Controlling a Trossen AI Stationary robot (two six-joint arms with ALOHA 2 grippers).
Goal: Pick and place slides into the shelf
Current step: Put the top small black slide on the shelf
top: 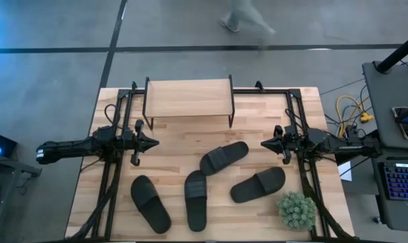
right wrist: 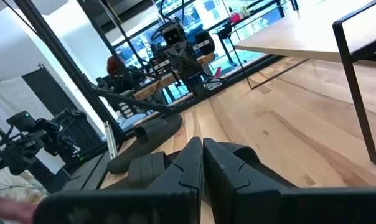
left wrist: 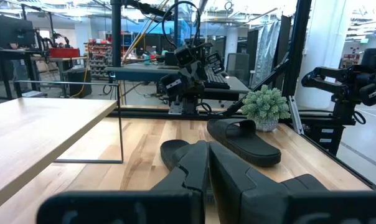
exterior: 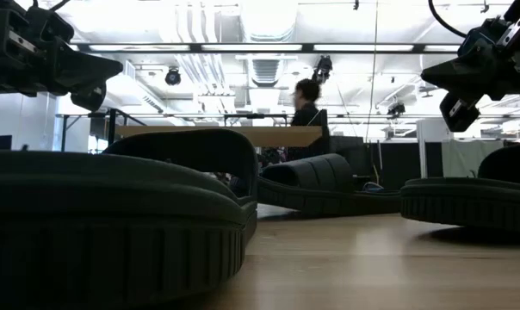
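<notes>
While both my arms hang over the table (top: 258, 101), left gripper (top: 155, 142) and right gripper (top: 264, 143) pressed together and empty, four black slides (top: 223, 157) scattered between them, shelf (top: 188, 98) at the far edge, bare.

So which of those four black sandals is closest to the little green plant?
The slide lying farthest toward the right arm's side, angled beside the potted plant. The other three slides sit nearer the table's middle and the left arm's side.
</notes>
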